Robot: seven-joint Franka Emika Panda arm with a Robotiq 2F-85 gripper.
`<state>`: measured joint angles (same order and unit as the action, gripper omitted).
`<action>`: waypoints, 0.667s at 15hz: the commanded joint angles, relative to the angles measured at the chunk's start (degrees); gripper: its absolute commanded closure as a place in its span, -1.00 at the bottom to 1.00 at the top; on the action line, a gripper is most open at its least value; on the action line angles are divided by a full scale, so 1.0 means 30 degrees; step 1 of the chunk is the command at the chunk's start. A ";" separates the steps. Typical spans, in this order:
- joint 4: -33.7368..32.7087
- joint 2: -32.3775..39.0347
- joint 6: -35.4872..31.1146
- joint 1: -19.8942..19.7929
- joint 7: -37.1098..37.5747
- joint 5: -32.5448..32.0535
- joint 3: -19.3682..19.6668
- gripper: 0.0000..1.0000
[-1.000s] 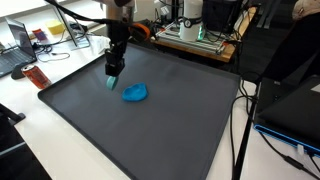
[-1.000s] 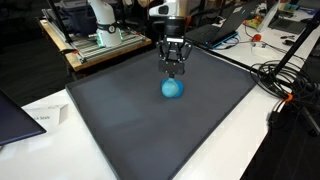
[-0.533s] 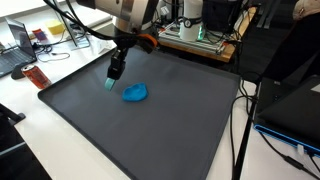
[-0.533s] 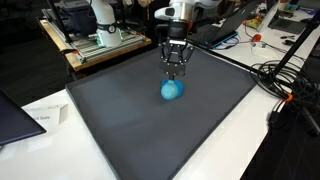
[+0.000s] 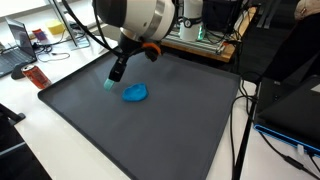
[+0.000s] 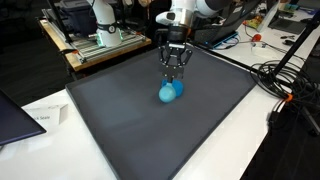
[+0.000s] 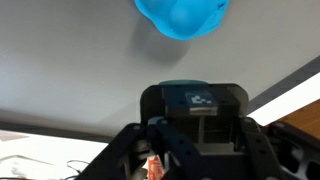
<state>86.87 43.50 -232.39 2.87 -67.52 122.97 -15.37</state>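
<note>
A bright blue rounded lump point(image 5: 135, 93) lies on the dark grey mat point(image 5: 150, 135). It also shows in an exterior view point(image 6: 171, 92) and at the top of the wrist view point(image 7: 182, 15). My gripper point(image 5: 110, 82) leans in from above, just beside the lump, shut on a small round teal object point(image 5: 108, 86) well above the mat. In the wrist view the teal object point(image 7: 180, 84) peeks out past the closed fingertips of the gripper point(image 7: 188, 92), a short gap from the lump. In an exterior view the gripper point(image 6: 171, 78) hangs right over the lump.
The mat covers most of a white table point(image 6: 230, 150). A red can point(image 5: 36, 75) and a laptop point(image 5: 18, 40) sit off the mat. A wooden bench with equipment point(image 5: 200, 35) stands behind. Cables point(image 6: 285, 80) and a dark laptop point(image 6: 15, 115) lie beside the mat.
The arm's wrist has swung over and the gripper now leans instead of standing upright. Its tips and the teal object stay close beside the blue lump.
</note>
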 commanded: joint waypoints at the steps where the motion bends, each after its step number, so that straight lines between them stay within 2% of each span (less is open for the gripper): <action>1: 0.2069 -0.0814 0.1194 0.0714 0.2224 -0.1927 0.0585 0.57; 6: 0.4505 -0.1485 0.2509 0.1121 0.4210 -0.4286 0.0821 0.57; 10: 0.6524 -0.2120 0.3552 0.1892 0.6782 -0.7428 0.1562 0.57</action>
<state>99.15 41.35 -225.09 6.18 -53.75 107.30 -13.05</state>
